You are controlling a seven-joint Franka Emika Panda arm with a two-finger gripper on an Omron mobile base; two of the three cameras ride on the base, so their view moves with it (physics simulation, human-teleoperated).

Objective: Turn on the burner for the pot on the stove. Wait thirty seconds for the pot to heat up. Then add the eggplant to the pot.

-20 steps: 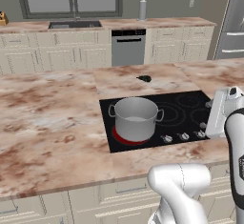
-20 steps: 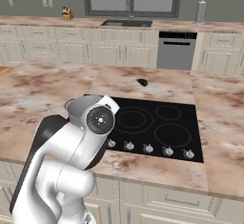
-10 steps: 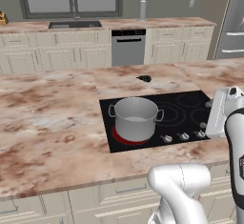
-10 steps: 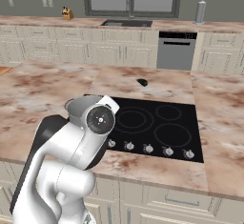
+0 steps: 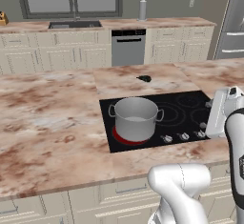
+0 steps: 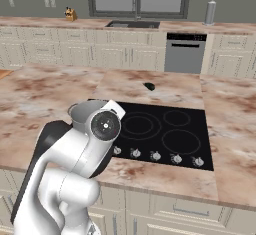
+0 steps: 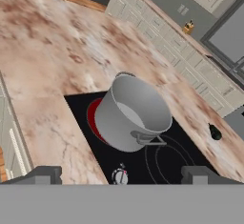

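The two-finger gripper (image 7: 121, 174) stands wide apart, holding nothing. Ahead of it the grey brushed-steel pot (image 7: 133, 118) sits on the red-glowing burner (image 7: 95, 121); the small dark eggplant (image 5: 144, 78) lies beyond on the marble counter (image 5: 52, 118), well apart.

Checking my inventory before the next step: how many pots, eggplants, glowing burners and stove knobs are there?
pot: 1
eggplant: 1
glowing burner: 1
knobs: 5
Total: 8
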